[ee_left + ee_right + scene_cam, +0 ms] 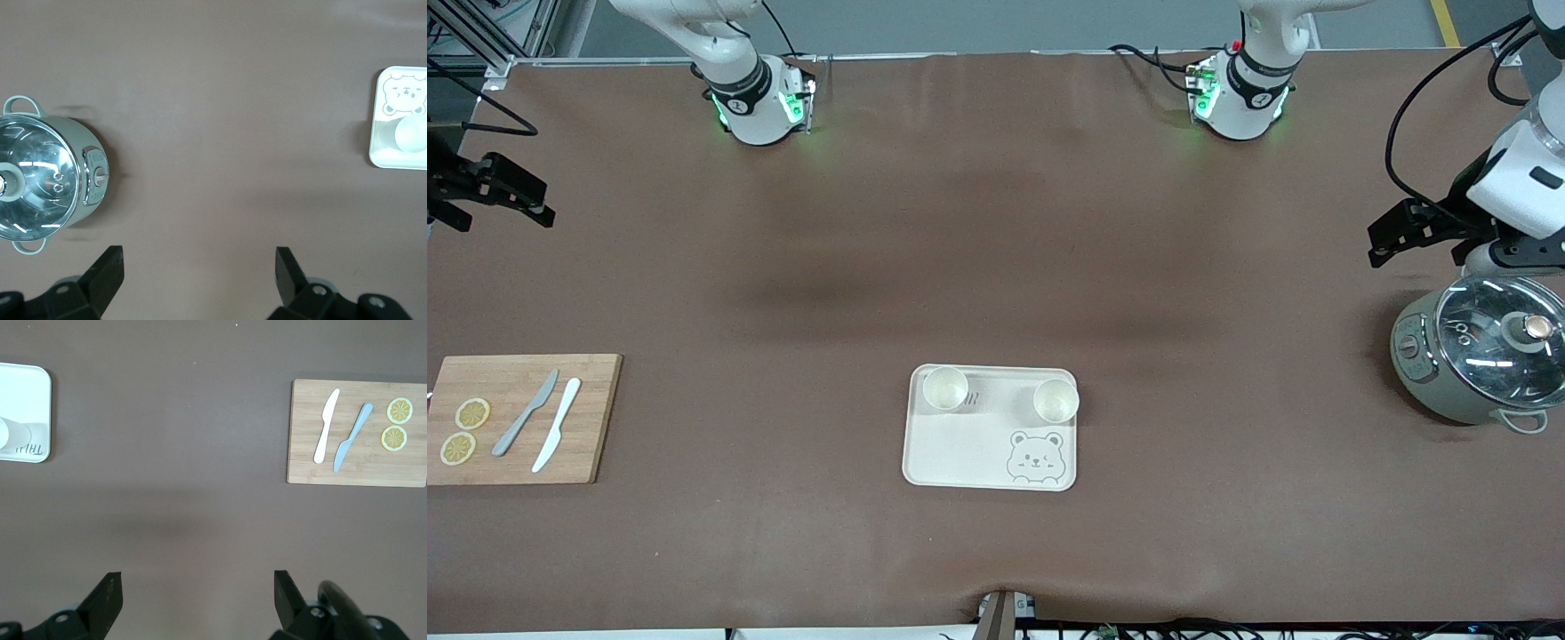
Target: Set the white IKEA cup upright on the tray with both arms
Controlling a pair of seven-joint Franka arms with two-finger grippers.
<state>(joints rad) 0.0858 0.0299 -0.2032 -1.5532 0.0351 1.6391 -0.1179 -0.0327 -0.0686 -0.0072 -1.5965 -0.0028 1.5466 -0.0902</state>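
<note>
On cream rounded tray (960, 449): two smooth white cups (945, 388), upright; both end effectors (199, 267) (198, 590) spread.

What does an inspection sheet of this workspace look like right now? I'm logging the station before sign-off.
Surface: brown table, covered with a mat.
Job's things: cream tray with two white cups upright on it, along its edge farther from the front camera.
Clutter: wooden cutting board at the right arm's end, carrying two knives and two lemon slices; lidded cooker pot at the left arm's end.
Grippers: left tool open, empty, over bare table beside the pot; right tool open, empty, over bare table near the board.
Cables: black cables hang along the left arm.
Surroundings: two more white robot arms at the table's far edge, gray floor beyond.
</note>
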